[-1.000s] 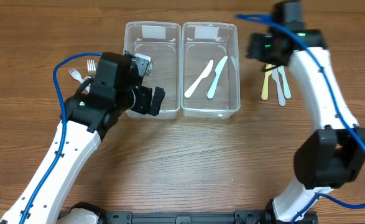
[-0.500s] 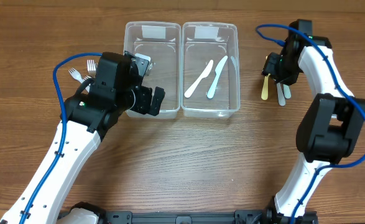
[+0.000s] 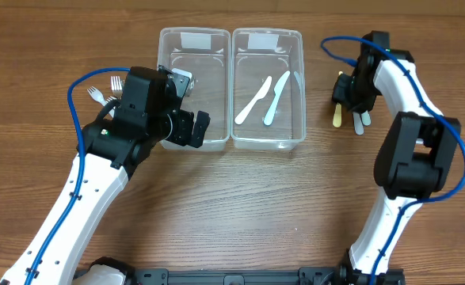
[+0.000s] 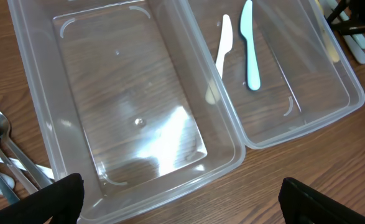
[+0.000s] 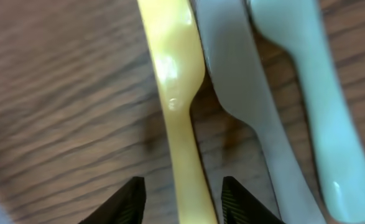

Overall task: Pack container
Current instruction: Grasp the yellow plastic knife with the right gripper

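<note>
Two clear containers sit side by side. The left container (image 3: 162,79) (image 4: 39,112) holds nothing. The right container (image 3: 267,144) (image 4: 306,124) holds a white knife (image 3: 253,100) (image 4: 224,40) and a pale teal knife (image 3: 276,98) (image 4: 250,50). My left gripper (image 3: 191,128) (image 4: 182,205) is open and empty over the left container's near rim. My right gripper (image 3: 349,93) (image 5: 185,199) is open, low over three utensils on the table to the right. Its fingertips (image 5: 126,199) straddle the yellow utensil (image 3: 337,117) (image 5: 179,93) with gaps on both sides. A grey-white utensil (image 5: 250,106) and a pale teal one (image 3: 361,123) (image 5: 325,112) lie beside it.
Several forks (image 3: 97,93) (image 4: 2,149) lie on the wooden table left of the left container, partly hidden by my left arm. The two containers touch along their long sides.
My right arm has come down from above onto the utensils at the right, ending astride the yellow one. The left arm has not moved.
</note>
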`<act>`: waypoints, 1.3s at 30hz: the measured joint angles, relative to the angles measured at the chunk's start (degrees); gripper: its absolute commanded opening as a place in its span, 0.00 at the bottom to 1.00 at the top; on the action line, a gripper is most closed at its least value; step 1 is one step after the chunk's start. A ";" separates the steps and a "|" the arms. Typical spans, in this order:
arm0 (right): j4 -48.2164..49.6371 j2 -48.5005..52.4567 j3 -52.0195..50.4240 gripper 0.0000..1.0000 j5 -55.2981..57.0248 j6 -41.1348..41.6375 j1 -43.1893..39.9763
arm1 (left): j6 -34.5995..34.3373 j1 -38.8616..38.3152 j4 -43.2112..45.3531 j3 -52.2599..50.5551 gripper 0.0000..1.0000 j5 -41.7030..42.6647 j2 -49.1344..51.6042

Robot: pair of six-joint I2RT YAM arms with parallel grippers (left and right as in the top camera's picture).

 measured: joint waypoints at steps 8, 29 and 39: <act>0.24 1.03 -0.35 0.30 0.44 0.00 0.02 | 0.00 0.00 -0.07 0.00 1.00 0.00 0.00; -10.03 -2.05 6.86 0.10 1.01 -0.37 0.74 | 0.00 0.00 -0.09 0.00 1.00 0.00 0.00; -8.57 -14.99 11.28 0.49 3.89 0.24 9.81 | 0.00 0.00 -0.09 0.00 1.00 0.00 0.00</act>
